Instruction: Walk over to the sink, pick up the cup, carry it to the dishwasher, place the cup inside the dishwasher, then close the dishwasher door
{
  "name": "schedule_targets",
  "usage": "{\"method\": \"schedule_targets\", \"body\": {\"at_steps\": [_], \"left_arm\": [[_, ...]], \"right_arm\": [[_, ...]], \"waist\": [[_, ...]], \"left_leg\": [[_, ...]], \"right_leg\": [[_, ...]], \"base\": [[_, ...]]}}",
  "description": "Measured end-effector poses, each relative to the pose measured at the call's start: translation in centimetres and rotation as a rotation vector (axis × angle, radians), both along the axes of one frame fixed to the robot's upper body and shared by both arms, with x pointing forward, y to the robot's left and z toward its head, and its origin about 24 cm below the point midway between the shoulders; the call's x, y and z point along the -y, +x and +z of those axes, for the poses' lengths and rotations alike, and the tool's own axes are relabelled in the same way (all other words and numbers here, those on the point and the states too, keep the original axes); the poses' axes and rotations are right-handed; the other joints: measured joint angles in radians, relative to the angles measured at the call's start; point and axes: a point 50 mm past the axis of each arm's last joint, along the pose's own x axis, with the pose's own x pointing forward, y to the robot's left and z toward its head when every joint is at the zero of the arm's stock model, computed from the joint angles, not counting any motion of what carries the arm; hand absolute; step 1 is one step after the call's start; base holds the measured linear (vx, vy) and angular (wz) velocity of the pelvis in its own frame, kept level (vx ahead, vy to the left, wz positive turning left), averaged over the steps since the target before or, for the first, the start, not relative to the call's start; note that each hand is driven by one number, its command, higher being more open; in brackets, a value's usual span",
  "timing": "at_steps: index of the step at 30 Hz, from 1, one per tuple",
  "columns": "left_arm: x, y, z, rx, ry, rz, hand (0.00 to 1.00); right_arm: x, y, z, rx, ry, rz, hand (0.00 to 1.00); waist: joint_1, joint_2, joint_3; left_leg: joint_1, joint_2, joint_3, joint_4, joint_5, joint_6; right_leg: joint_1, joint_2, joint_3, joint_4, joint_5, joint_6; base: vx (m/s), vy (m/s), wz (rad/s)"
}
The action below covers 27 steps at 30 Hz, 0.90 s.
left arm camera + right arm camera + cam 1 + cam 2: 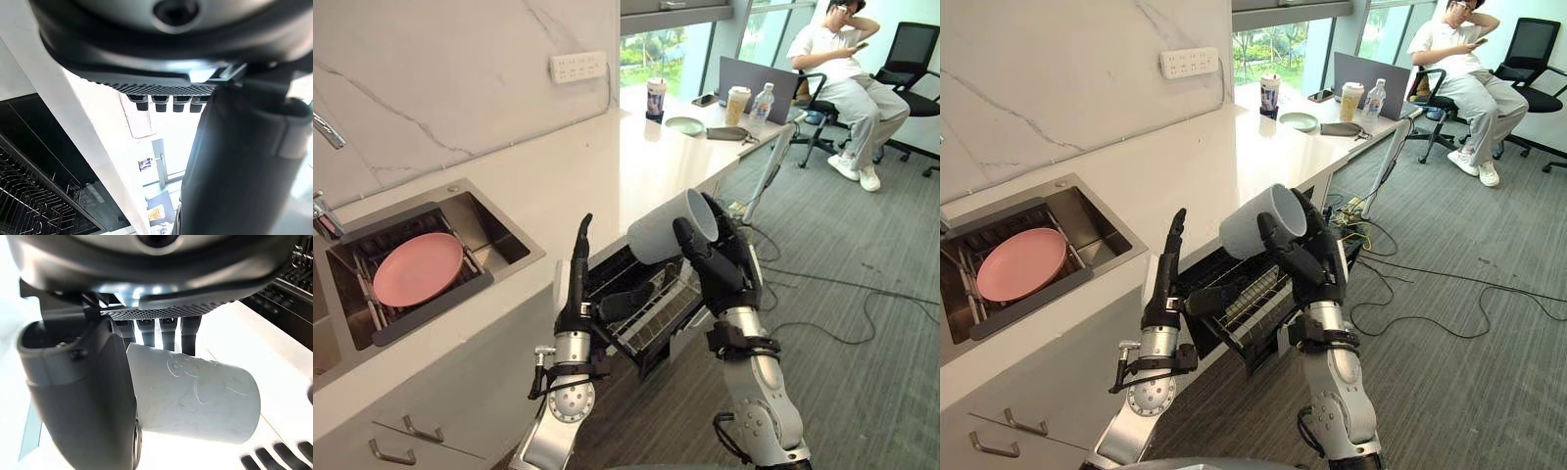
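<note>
Fingers (697, 253) of the right hand (724, 272) are curling round a pale grey cylindrical cup (662, 232), gripping it on its side.
The cup is hanging well above the pulled-out wire rack (671, 296) of the open black dishwasher (653, 358), beside the white stone counter (607, 166). The left hand (578, 289) is standing at the counter edge next to the rack, fingers straight and pointing forward. A round pink plate (416, 267) is lying in the steel sink (501, 237).

Office kitchenette: sink (495, 235), dishwasher (644, 305), desk chair (913, 51)
</note>
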Motion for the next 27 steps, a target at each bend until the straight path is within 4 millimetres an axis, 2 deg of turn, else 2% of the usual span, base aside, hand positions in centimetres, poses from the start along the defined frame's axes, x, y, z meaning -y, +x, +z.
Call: {"method": "schedule_targets", "body": {"at_steps": [7,13,17,19,23,27], "left_arm": [[-1.1,-0.6,-1.6,-0.12,-0.183,-0.075,1.0],[-1.0,-2.0,-4.4,-0.272,-0.275,-0.167,1.0],[-1.1,-3.6,-6.9,-0.407,-0.273,-0.202,1.0],[-1.5,-4.4,-8.5,-0.494,-0.259,-0.185,1.0],[-3.1,-5.3,-10.4,-0.589,-0.239,-0.107,1.0],[-4.9,-6.5,-12.2,-0.677,-0.203,-0.013,1.0]], "right_arm": [[3.4,-0.3,0.1,0.003,0.009,-0.202,0.0],[5.7,-0.7,0.0,-0.001,-0.076,-0.299,0.0],[7.2,-0.7,-0.6,-0.029,-0.209,-0.319,0.0],[7.9,-0.4,-1.5,-0.083,-0.289,-0.307,0.0],[8.5,0.8,-2.5,-0.145,-0.382,-0.283,0.0],[9.4,3.0,-3.5,-0.228,-0.5,-0.256,0.0]], "waist": [[0.0,-0.001,0.027],[-0.001,0.0,0.037],[-0.002,-0.001,0.056],[0.004,-0.003,0.066],[0.019,-0.003,0.109],[0.061,-0.004,0.143]], "left_leg": [[0.007,-0.001,0.0,-0.002,0.0,0.0],[0.003,-0.001,-0.004,-0.003,0.0,0.0],[-0.016,-0.005,-0.036,0.0,0.005,0.003],[-0.034,-0.008,-0.057,0.002,0.011,0.006],[-0.066,-0.013,-0.093,0.011,0.022,0.011],[-0.107,-0.013,-0.132,0.029,0.029,0.012]], "right_leg": [[0.006,-0.001,-0.002,0.0,0.0,0.0],[0.006,-0.001,-0.008,-0.003,0.0,0.0],[0.008,-0.008,-0.04,-0.004,0.0,0.0],[0.004,-0.012,-0.061,-0.004,0.0,0.0],[-0.003,-0.02,-0.094,-0.003,0.002,0.002],[-0.011,-0.022,-0.131,-0.003,0.002,0.002]], "base": [[0.0,0.0,0.0],[0.0,0.0,0.01],[-0.02,-0.015,0.23],[-0.04,-0.028,0.29],[-0.06,-0.025,0.3],[-0.05,-0.031,0.29]]}}
